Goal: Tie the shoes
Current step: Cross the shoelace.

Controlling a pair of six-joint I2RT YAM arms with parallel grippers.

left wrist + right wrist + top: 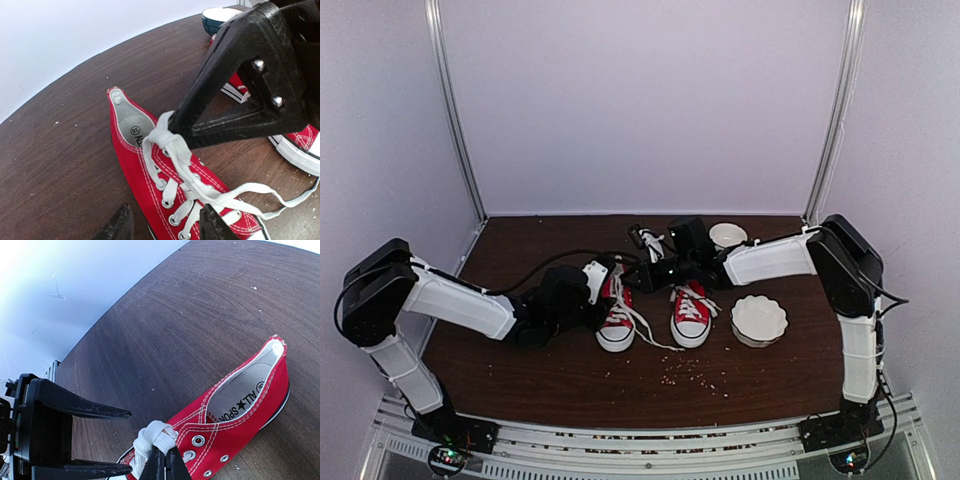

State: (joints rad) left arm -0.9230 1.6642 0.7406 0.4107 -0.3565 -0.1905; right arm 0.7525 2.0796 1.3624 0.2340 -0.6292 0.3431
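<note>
On the table (520, 370) by a white bowl (758, 320), right end effector (163, 465) clamps a shoe lace (152, 437), left end effector (166, 222) half-open.

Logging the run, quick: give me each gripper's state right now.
Left gripper: open, holding nothing, over the red sneaker.
Right gripper: closed on that sneaker's white lace loop.

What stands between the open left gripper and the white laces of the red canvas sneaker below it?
Nothing visible lies between the left gripper and the red canvas sneaker's white laces. The black right gripper pinches the bunched lace from the far side.
</note>
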